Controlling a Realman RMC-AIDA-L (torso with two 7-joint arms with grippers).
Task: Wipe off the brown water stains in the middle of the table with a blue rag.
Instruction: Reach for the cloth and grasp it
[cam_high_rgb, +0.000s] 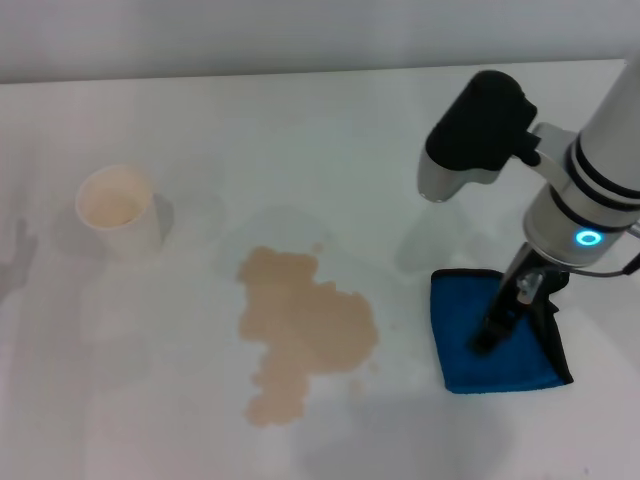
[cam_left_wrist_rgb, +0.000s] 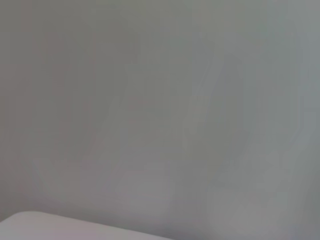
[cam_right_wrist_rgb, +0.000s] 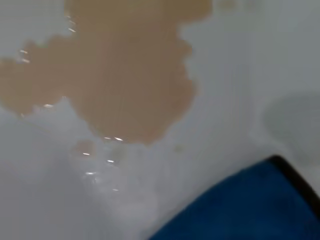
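Note:
The brown water stains (cam_high_rgb: 300, 325) form a tan lobed puddle in the middle of the white table (cam_high_rgb: 300, 130). The blue rag (cam_high_rgb: 465, 365), with black edging, lies flat on the table to the right of the puddle, apart from it. My right gripper (cam_high_rgb: 512, 318) is down on top of the rag, reaching in from the right. The right wrist view shows the puddle (cam_right_wrist_rgb: 125, 75) and a corner of the rag (cam_right_wrist_rgb: 250, 210) with bare wet table between them. My left gripper is out of view; the left wrist view shows a blank grey surface and a white table edge at the bottom left.
A paper cup (cam_high_rgb: 118, 208) with a beige inside stands upright at the left of the table, well away from the puddle. Tiny droplets (cam_right_wrist_rgb: 85, 147) lie at the puddle's edge on the rag's side.

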